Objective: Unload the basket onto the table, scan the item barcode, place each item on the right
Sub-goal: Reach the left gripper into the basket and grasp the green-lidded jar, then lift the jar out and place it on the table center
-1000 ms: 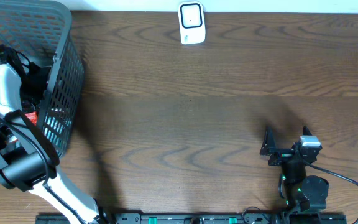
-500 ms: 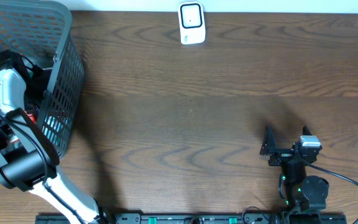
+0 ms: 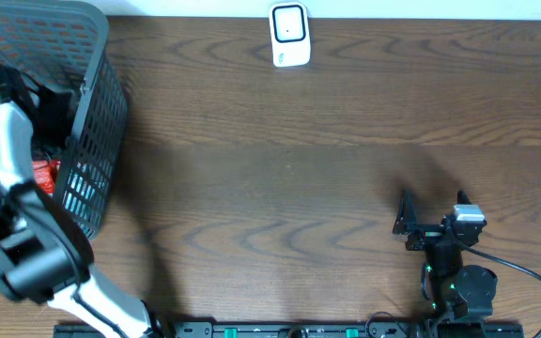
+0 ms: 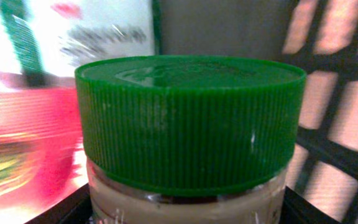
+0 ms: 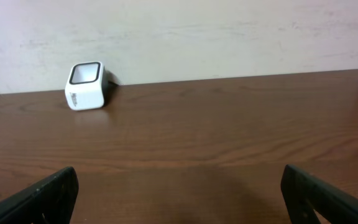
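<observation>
Left tool [image 4: 182, 213] closer around green-lidded jar [image 4: 191, 124]

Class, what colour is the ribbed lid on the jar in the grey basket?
Green; the ribbed lid shows best in the left wrist view.

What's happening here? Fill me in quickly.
The left gripper is down inside the grey basket at the table's left, right up against a jar with a green lid; whether it grips yet is unclear. The right gripper sits open and empty, facing the white scanner at the far edge.
</observation>
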You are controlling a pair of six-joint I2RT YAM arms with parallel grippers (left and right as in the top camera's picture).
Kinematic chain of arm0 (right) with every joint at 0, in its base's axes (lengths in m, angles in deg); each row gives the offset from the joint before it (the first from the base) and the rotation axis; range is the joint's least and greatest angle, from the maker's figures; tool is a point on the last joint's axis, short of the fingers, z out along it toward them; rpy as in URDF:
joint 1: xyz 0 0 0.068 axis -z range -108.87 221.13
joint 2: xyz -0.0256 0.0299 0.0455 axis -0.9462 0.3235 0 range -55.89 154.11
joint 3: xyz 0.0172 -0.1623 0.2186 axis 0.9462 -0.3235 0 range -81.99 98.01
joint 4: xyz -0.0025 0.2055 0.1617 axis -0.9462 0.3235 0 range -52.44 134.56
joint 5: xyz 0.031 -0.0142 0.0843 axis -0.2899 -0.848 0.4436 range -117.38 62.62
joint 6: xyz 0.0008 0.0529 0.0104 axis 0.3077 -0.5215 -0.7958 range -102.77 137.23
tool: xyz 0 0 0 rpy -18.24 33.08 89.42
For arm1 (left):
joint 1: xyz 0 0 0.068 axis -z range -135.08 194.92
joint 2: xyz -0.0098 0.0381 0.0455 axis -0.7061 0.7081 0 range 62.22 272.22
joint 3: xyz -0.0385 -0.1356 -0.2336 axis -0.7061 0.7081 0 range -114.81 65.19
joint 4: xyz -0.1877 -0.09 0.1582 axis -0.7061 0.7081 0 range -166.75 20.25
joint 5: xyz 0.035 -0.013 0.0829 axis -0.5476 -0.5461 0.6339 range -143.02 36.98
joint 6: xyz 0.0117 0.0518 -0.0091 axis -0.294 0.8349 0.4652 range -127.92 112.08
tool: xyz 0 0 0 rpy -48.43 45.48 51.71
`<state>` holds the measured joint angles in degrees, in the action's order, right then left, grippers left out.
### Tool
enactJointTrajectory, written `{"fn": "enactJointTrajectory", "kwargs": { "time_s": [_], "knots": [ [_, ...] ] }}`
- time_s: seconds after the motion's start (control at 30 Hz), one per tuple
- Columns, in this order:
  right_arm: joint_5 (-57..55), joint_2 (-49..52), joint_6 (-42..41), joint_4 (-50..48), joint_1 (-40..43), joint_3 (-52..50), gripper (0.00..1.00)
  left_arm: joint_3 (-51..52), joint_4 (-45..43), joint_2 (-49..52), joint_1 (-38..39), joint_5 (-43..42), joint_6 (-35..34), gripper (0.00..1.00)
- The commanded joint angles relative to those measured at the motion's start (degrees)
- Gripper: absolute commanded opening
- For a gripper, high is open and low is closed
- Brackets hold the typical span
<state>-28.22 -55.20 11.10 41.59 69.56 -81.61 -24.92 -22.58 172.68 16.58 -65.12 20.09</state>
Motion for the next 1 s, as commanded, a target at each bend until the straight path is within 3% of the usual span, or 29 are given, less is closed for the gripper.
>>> {"fn": "enactJointTrajectory", "kwargs": {
  "time_s": [0.0, 0.23, 0.47, 0.7, 0.97],
  "knots": [
    [-0.2, -0.2, -0.7, 0.2, 0.4, -0.1, 0.99, -2.9, -3.4, -10.8, 0.1, 5.6, -3.5, 0.56],
    [-0.1, -0.2, -0.7, 0.2, 0.4, -0.1, 0.99, -2.9, -14.1, -28.0, 0.2, 8.9, -11.5, 0.57],
    [-0.1, -0.2, -0.7, 0.2, 0.4, -0.1, 0.99, -2.9, -12.8, -41.7, 2.9, 5.7, -26.5, 0.57],
    [-0.2, -0.2, -0.7, 0.2, 0.4, -0.1, 0.99, -2.9, 0.3, -47.1, 19.6, 3.7, -41.8, 0.56],
    [-0.1, -0.2, -0.7, 0.2, 0.4, -0.1, 0.99, 1.9, 8.5, -40.2, 42.9, 3.8, -46.4, 0.55]
  ]
}}
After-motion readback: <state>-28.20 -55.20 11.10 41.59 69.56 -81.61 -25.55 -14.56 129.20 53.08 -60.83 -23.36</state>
